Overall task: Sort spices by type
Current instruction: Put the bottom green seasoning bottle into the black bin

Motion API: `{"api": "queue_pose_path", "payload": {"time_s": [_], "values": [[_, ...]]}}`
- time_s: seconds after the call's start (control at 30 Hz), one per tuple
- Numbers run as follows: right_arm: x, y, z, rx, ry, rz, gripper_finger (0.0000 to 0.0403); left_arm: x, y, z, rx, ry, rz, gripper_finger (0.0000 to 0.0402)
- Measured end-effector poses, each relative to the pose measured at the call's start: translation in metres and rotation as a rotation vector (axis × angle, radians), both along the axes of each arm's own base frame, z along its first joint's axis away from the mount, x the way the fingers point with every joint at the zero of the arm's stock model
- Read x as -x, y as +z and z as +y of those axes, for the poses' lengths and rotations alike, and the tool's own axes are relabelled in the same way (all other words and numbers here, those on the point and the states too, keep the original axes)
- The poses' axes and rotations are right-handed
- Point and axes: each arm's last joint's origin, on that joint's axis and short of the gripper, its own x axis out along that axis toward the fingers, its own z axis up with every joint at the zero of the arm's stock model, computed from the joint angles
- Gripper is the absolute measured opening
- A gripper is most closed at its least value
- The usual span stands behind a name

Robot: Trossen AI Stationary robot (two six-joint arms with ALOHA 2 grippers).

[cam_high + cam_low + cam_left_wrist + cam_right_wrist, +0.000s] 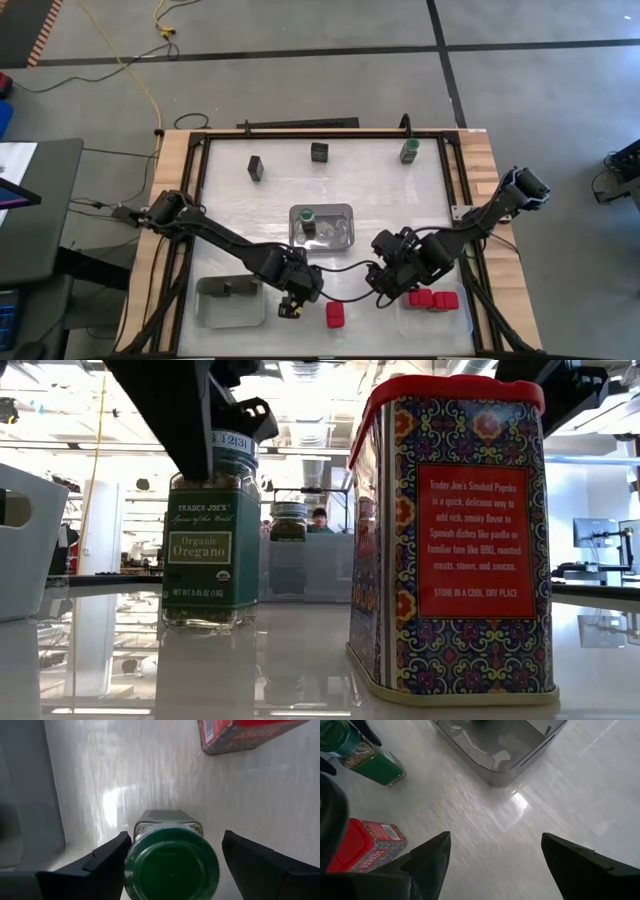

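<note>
Left gripper [292, 305] stood at the table's 6 o'clock, a little toward 7, over an upright oregano jar [210, 550]. Its fingers [107, 857] were spread wide, one on each side of the green lid. One finger looked close against the lid and a thin gap showed at the other; firm contact could not be told. The jar stood on the table surface, outside every tray.

A red tin [335, 315] stood upright just beside the jar, toward 3 o'clock from it, apart from both grippers.

Right gripper [385, 297] hung at about 5 o'clock, jaws wide, nothing between them.

Centre tray [345, 210]: one green-lidded jar [308, 215] inside, at its 9 o'clock end. The rest of its contents could not be made out.

Grey tray [215, 310] at 7 o'clock: contents could not be told.

A cluster of red tins [432, 298] sat at 5 o'clock, beyond the right gripper.

Along the 12 o'clock edge stood two dark containers [256, 167] [319, 152] and one further green jar [409, 151], well apart from one another.
</note>
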Motion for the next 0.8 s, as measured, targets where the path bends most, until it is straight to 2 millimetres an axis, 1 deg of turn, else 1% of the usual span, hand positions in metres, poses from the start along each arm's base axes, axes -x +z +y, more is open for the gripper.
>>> {"api": "queue_pose_path", "payload": {"time_s": [0.27, 0.47, 0.7, 0.8], "values": [[0.0, 0.0, -0.001, 0.004, 0.003, 0.002, 0.0338, -0.002, -0.001, 0.006, 0.0, -0.018, 0.006, 0.0255], [0.0, 0.0, -0.001, 0.005, 0.006, 0.004, 0.0338, -0.004, -0.001, 0.01, 0.025, -0.015, 0.018, 0.0191], [0.0, 0.0, -0.001, 0.005, 0.006, 0.004, 0.0338, -0.006, 0.0, 0.014, 0.034, -0.001, 0.02, 0.019], [0.0, 0.0, -0.001, 0.004, 0.006, 0.003, 0.0338, -0.008, 0.005, 0.015, 0.051, 0.015, 0.019, 0.019]]}}
